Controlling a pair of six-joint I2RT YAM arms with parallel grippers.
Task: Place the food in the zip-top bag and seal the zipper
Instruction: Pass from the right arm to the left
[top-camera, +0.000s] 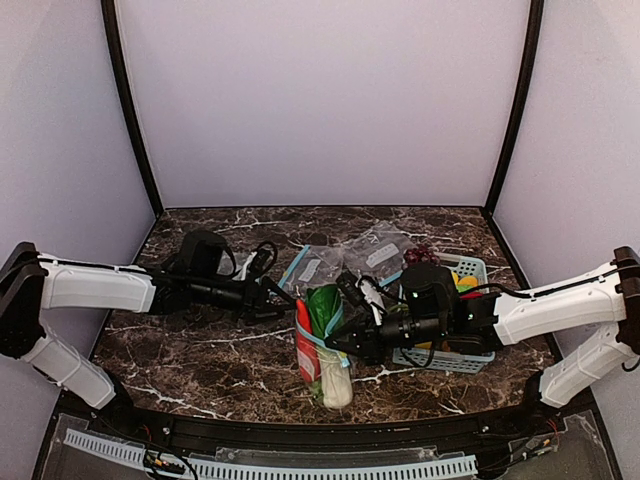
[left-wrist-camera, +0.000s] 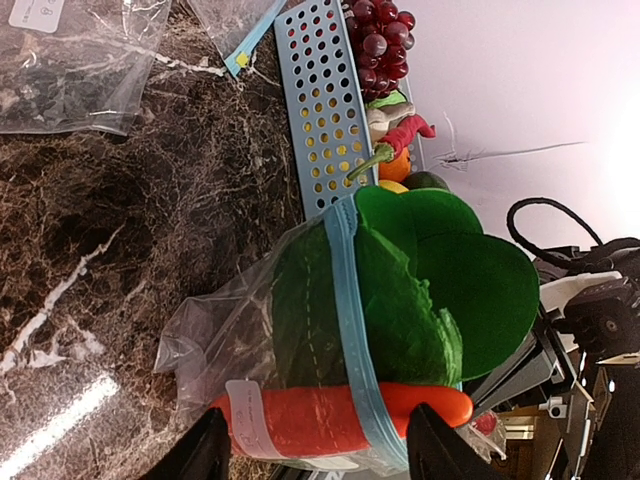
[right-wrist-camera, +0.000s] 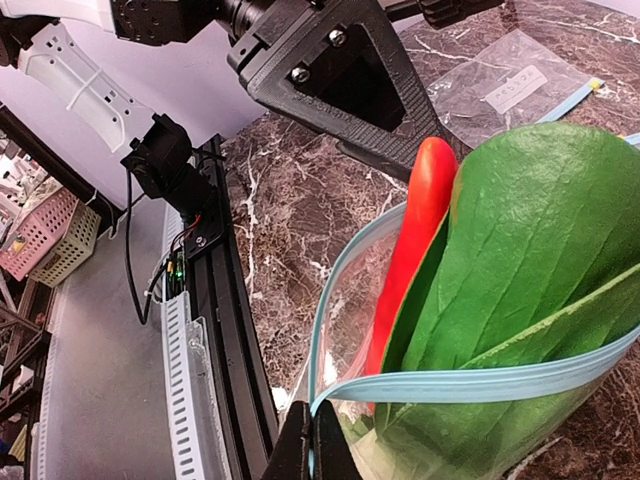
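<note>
Bag position: your zip-top bag (top-camera: 320, 365) lies mid-table, just left of the blue basket (top-camera: 460, 362). The leafy vegetable (top-camera: 324, 305) and red-orange tapered vegetable (top-camera: 303, 320) sit inside, tops poking past the zipper (right-wrist-camera: 480, 385). Your right gripper (right-wrist-camera: 308, 440) pinches the zipper; your left gripper (left-wrist-camera: 322, 445) stands wide, beside the bag's mouth.

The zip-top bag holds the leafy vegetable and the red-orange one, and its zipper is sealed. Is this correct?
The zipper is not sealed: in the right wrist view the zip-top bag gapes, with the leafy vegetable and the red-orange one sticking out.
</note>
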